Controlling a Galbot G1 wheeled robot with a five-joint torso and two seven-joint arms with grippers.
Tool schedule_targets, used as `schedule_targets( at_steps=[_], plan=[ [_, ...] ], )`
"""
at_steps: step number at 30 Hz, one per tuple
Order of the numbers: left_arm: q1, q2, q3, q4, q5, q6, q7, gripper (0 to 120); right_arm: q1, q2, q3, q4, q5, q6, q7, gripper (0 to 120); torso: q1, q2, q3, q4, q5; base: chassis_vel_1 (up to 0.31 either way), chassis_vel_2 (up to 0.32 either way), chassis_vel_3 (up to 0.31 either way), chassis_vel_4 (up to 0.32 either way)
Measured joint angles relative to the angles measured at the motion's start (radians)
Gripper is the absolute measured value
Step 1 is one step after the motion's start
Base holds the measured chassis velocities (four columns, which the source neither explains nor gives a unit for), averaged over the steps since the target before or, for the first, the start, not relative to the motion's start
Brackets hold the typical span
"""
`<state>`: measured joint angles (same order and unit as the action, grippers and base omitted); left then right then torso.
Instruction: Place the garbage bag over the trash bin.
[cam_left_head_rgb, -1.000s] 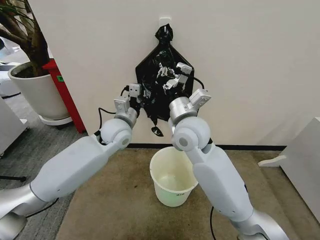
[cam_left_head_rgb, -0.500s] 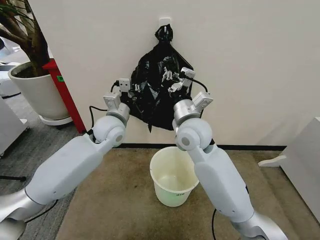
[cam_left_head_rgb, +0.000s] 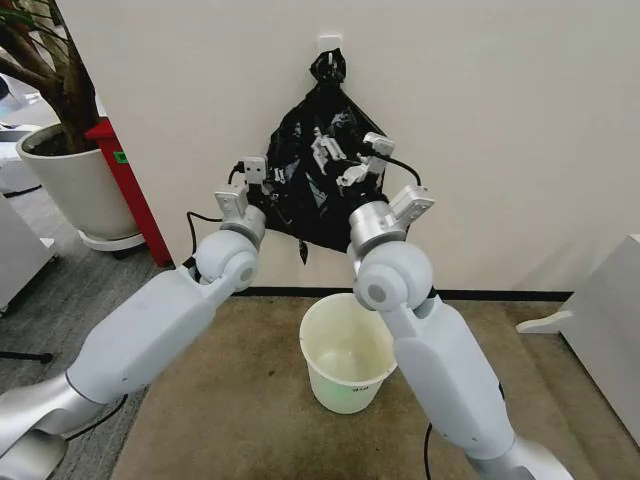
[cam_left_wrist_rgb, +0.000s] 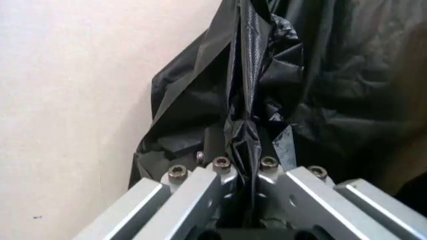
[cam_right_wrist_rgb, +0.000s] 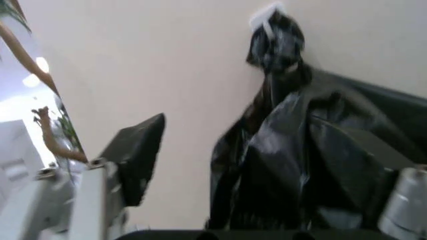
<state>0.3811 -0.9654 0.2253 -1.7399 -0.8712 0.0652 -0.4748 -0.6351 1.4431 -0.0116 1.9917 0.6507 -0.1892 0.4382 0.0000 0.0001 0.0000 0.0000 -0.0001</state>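
since a sec ago the right gripper opened at the garbage bag (cam_left_head_rgb: 300, 185). left gripper (cam_left_wrist_rgb: 243, 172) pinches a fold; right gripper (cam_left_head_rgb: 335, 160) fingers spread wide. it's still hooked, not yet over the trash bin (cam_left_head_rgb: 347, 357).

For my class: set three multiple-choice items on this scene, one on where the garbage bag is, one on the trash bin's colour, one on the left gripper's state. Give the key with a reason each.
1. Where is the garbage bag?
A. hanging on the wall above the bin
B. inside the bin
C. flat on the carpet

2. What colour is the trash bin?
A. red
B. white
C. black

3. What is the left gripper doing?
A. hanging open
B. shut on the bag's plastic
C. gripping the bin's rim

Key: 1 A, its knotted top hangs from a wall hook; 2 B, the bucket is white; 3 B, the left wrist view shows a fold pinched between the jaws.
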Motion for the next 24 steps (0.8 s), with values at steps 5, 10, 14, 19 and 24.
schedule_targets(
  at_steps=[5,10,14,19,24],
  plan=[
    [-0.001,0.000,-0.003,0.001,0.002,-0.001,0.000,0,-0.038,-0.014,-0.007,-0.020,-0.047,-0.043,0.014,95,0.000,0.000,0.000,0.0001,0.0001,0.000,0.000,0.000,0.000],
    [-0.001,0.001,-0.005,0.001,0.004,-0.002,0.000,0,-0.073,-0.045,0.021,-0.007,-0.066,-0.066,0.017,100,0.000,0.000,0.000,-0.0001,0.0003,0.000,0.000,0.000,0.000],
    [0.000,-0.002,-0.005,0.002,0.005,-0.002,0.000,0,-0.072,-0.056,0.027,0.014,-0.097,-0.087,0.022,100,0.000,0.000,0.000,0.0000,0.0001,0.000,0.000,0.000,0.000],
    [0.001,-0.008,-0.004,0.003,0.008,-0.002,0.000,0,-0.071,-0.069,0.020,0.053,-0.233,-0.132,0.015,100,0.000,0.000,0.000,-0.0001,0.0001,0.000,0.000,0.000,0.000],
    [0.001,-0.006,-0.005,0.007,0.008,-0.002,0.000,0,-0.074,-0.070,-0.040,0.086,-0.266,-0.164,0.005,100,0.000,0.000,0.000,0.0000,0.0001,0.000,0.000,0.000,0.000]
  ],
)
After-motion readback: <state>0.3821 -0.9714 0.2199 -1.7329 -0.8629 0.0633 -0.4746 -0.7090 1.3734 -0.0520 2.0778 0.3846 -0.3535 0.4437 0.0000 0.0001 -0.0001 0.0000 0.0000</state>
